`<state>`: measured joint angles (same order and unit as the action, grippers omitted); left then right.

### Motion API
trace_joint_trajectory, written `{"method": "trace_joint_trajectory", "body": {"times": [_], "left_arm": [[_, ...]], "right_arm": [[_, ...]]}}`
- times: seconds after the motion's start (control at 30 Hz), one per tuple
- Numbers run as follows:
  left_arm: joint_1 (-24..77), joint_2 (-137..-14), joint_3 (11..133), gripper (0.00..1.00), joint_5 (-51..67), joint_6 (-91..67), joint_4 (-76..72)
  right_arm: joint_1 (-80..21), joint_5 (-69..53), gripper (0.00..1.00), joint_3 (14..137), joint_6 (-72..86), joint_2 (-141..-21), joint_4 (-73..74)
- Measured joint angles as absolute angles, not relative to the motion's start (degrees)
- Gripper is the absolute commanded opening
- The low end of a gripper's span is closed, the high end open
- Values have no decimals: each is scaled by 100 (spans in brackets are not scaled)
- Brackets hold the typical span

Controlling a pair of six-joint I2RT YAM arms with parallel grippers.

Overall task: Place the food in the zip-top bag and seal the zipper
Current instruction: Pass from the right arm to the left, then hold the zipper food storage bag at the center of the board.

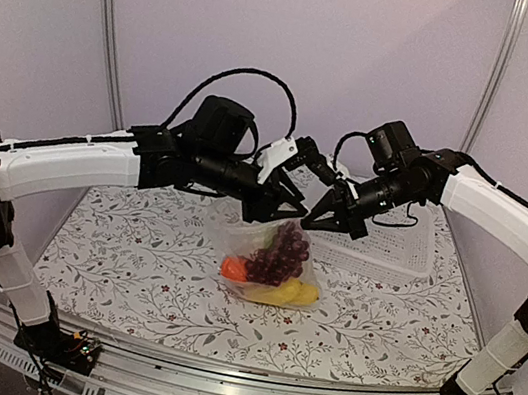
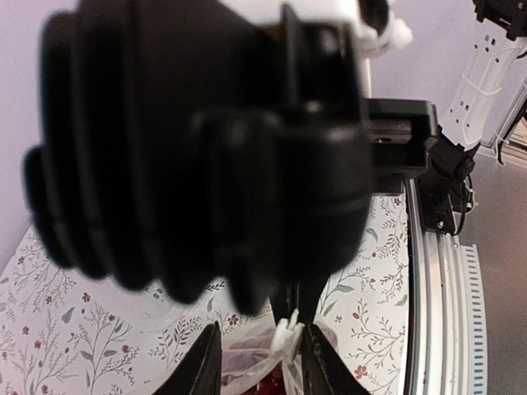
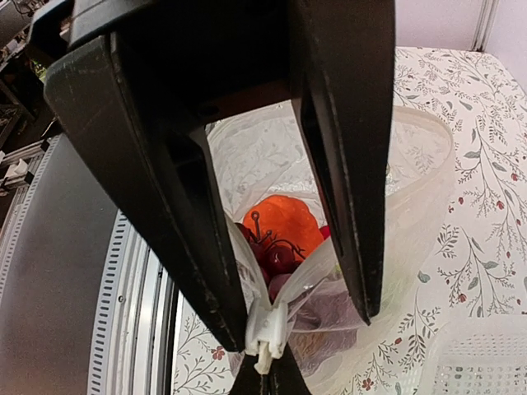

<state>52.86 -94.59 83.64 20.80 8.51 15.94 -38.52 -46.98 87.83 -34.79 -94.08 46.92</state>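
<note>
The clear zip-top bag (image 1: pixel 239 241) lies mid-table under both grippers. It holds the dark red grapes (image 1: pixel 283 252), the orange fruit (image 1: pixel 234 269) and a yellow piece (image 1: pixel 290 293). I cannot make out the pepper or the cabbage. My right gripper is shut on the white slider of the zipper (image 2: pixel 288 341), which also shows in the right wrist view (image 3: pixel 268 333). My left gripper is partly open, still closing, and straddles the bag's mouth at the slider. The two mouth edges spread apart there, with the orange fruit (image 3: pixel 280 226) and grapes (image 3: pixel 276 257) showing inside.
A white slotted basket (image 1: pixel 392 249) stands at the back right, just behind the right gripper, and its corner shows in the right wrist view (image 3: pixel 478 362). A metal rail (image 1: pixel 211 392) runs along the table's near edge. Purple walls close in the back and sides.
</note>
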Motion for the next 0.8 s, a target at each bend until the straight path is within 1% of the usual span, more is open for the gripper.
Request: {"method": "trace_joint_trajectory", "body": {"times": [0.1, 0.17, 0.23, 0.3, 0.37, 0.4, 0.5, 0.53, 0.57, 0.63, 0.67, 0.8], "left_arm": [[5282, -9498, 8366, 30, 2145, 854, 1638], [5280, -9529, 8370, 24, 2176, 849, 1675], [5275, -9581, 8442, 22, 2222, 858, 1752], [5273, -9620, 8510, 17, 2261, 847, 1809], [5273, -9642, 8547, 13, 2311, 856, 1839], [5273, -9642, 8547, 11, 2333, 858, 1850], [5269, -9642, 8552, 7, 2366, 843, 1883], [5266, -9642, 8556, 6, 2370, 847, 1892], [5264, -9642, 8556, 6, 2379, 838, 1894], [5256, -9642, 8562, 5, 2397, 838, 1892], [5251, -9642, 8569, 5, 2403, 832, 1892], [5236, -9642, 8578, 5, 2418, 829, 1892]], "right_arm": [[-3852, -4698, 1, 8768, -3479, -9408, 4685], [-3852, -4696, 1, 8766, -3479, -9408, 4685], [-3852, -4676, 1, 8764, -3479, -9408, 4685], [-3852, -4663, 1, 8759, -3479, -9406, 4674], [-3852, -4646, 3, 8742, -3481, -9400, 4652], [-3852, -4637, 5, 8729, -3481, -9393, 4637], [-3852, -4624, 23, 8687, -3474, -9369, 4602], [-3852, -4619, 26, 8678, -3492, -9356, 4582], [-3852, -4604, 27, 8667, -3489, -9336, 4545], [-3852, -4580, 27, 8659, -3444, -9314, 4506], [-3852, -4569, 25, 8659, -3435, -9310, 4486], [-3852, -4567, 11, 8659, -3382, -9308, 4416]]}}
